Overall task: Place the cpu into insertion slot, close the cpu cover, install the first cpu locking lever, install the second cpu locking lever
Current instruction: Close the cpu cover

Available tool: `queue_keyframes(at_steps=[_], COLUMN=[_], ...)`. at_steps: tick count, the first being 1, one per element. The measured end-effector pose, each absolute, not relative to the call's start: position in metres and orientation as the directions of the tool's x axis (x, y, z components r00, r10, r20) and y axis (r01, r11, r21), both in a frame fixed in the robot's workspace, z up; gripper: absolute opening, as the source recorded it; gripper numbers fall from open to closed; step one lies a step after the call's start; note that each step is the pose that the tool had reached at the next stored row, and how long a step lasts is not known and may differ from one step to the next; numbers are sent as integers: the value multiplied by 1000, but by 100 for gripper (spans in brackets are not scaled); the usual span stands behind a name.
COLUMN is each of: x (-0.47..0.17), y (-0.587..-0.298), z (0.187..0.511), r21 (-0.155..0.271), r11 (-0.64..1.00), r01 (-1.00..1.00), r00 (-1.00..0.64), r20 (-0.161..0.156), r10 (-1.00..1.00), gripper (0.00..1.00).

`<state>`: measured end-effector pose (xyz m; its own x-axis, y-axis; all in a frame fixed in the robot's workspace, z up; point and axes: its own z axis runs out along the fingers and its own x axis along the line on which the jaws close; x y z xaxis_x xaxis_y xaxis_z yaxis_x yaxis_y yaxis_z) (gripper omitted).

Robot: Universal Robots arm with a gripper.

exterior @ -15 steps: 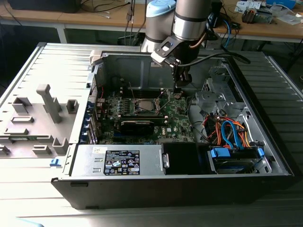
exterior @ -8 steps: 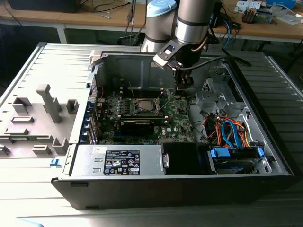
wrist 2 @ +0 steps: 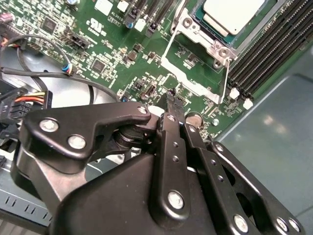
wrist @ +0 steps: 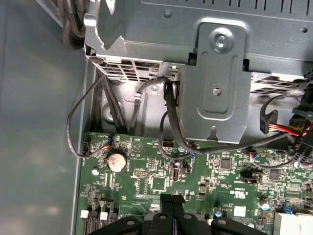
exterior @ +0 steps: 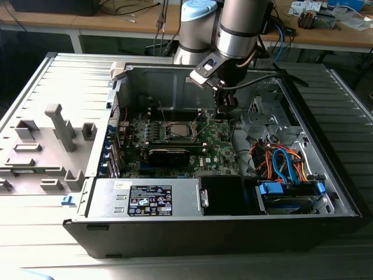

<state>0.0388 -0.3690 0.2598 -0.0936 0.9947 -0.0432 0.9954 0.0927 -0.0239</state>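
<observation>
The cpu (wrist 2: 231,13), a silvery square chip, lies in the insertion slot (exterior: 178,129) on the green board. The cpu cover (wrist 2: 195,73), a thin metal frame with a square window, stands swung open beside the slot, with the board showing through it. A thin wire lever (wrist 2: 226,78) runs along the frame's edge. My gripper (wrist 2: 171,97) hovers just above the board near the open cover. Its black fingers (wrist: 167,205) are pressed together with nothing between them. In the exterior view the gripper (exterior: 226,108) hangs toward the exterior view's right of the slot.
A round coin battery (wrist: 116,160) sits on the board near black cables (wrist: 168,122) and a metal drive cage (wrist: 215,83). A black heatsink block (exterior: 169,154), the power supply (exterior: 145,198) and coloured cables (exterior: 280,163) fill the case. Memory slots (wrist 2: 274,44) run past the socket.
</observation>
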Motion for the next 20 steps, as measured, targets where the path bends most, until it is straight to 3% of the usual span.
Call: queue_keyframes(at_steps=[20], x=[-2], y=[-368], z=[257], r21=[-23], r11=[90], r01=[996], r00=[-91], r20=[-35], r10=[995], gripper=[11])
